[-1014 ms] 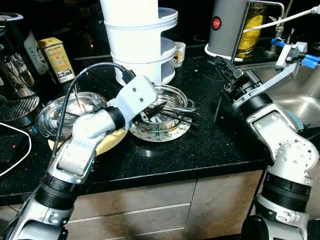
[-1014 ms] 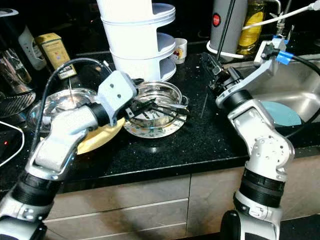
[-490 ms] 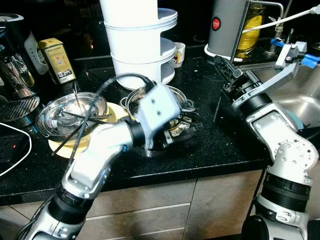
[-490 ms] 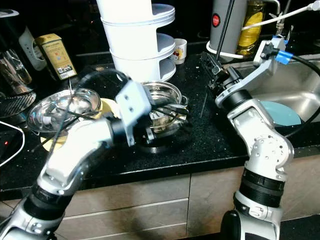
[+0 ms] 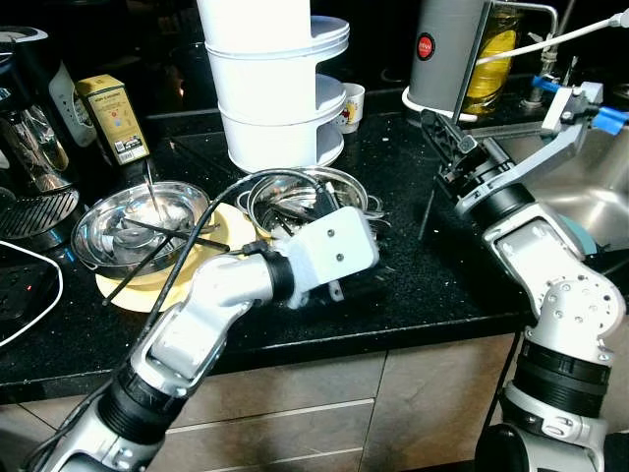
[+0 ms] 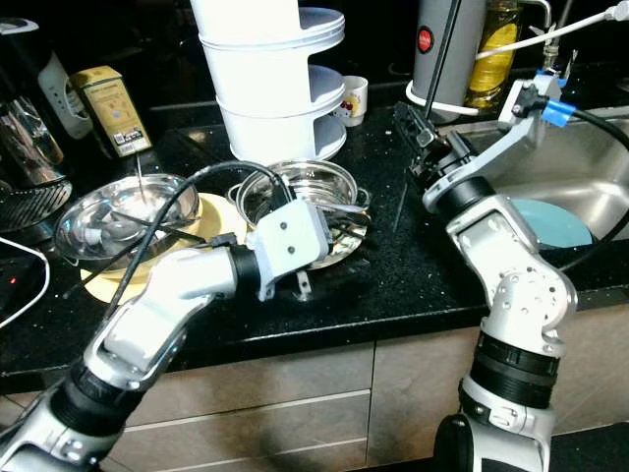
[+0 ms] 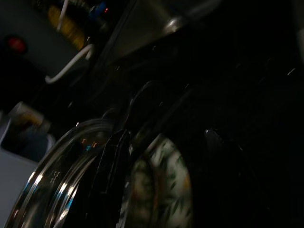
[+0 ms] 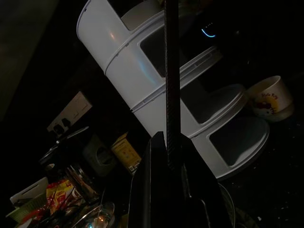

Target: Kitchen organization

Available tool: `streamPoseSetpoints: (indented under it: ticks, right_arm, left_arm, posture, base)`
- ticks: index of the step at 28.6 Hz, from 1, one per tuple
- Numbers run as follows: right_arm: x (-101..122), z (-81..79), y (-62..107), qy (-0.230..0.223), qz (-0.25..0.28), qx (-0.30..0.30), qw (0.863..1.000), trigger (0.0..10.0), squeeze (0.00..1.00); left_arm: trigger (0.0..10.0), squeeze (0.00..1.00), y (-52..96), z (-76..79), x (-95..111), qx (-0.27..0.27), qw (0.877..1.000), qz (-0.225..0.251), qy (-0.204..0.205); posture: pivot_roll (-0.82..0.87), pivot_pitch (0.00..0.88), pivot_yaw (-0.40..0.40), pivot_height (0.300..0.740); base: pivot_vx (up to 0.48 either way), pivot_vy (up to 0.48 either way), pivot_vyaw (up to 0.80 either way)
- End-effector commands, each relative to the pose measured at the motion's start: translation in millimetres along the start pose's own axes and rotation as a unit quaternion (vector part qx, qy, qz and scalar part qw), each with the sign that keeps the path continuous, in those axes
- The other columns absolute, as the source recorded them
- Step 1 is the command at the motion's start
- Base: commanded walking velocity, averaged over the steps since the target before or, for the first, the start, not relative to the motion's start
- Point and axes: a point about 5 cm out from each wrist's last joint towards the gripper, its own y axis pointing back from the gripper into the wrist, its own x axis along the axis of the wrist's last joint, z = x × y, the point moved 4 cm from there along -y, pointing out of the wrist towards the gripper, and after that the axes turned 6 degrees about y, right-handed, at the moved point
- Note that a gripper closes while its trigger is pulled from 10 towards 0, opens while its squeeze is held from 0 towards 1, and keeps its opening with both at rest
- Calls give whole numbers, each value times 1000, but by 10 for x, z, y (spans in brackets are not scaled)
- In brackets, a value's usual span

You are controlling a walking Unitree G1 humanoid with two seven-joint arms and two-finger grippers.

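Observation:
A steel bowl (image 5: 295, 193) holding several dark utensils sits on a floral plate (image 6: 350, 234) in the middle of the black counter. My left gripper (image 5: 356, 285) lies low at the plate's front edge, behind its white wrist; the left wrist view shows the bowl (image 7: 52, 185) and plate (image 7: 166, 190) close up. A second steel bowl (image 5: 142, 211) rests on a yellow plate (image 5: 147, 290) to the left. My right gripper (image 5: 454, 149) is held above the counter near the sink, shut on a thin black rod (image 8: 171, 80) that stands nearly upright.
A white tiered rack (image 5: 280, 88) and a small cup (image 5: 351, 103) stand behind the bowls. A tea tin (image 5: 111, 116) and coffee machine (image 5: 29, 128) are at the left. A grey kettle (image 5: 442, 49), an oil bottle (image 5: 496, 49) and the sink (image 5: 590, 187) are on the right.
My left arm has swung away from the bowl, rightward and down toward the counter's front, to the floral plate's front edge. The right arm and its rod have stayed still.

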Motion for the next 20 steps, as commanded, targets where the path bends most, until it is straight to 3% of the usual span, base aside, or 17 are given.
streamPoseSetpoints:
  ticks: [1,12,20]
  right_arm:
    - [-32,6,4,-6,-2,-1,1000,10000,0]
    - [1,11,28,-1,1,-5,1000,10000,0]
    - [-83,60,76,1,-12,-14,1000,10000,0]
  left_arm:
    - [10000,0,-16,-15,-99,6,999,-15,-29]
    - [10000,0,-160,32,-142,22,998,6,-58]
    - [10000,0,-299,28,17,53,994,55,-76]
  posture:
    - [-72,0,40,740]
    - [-91,0,45,740]
    - [-97,0,46,740]
  base:
    - [0,0,0]
    - [0,0,0]
    - [0,0,0]
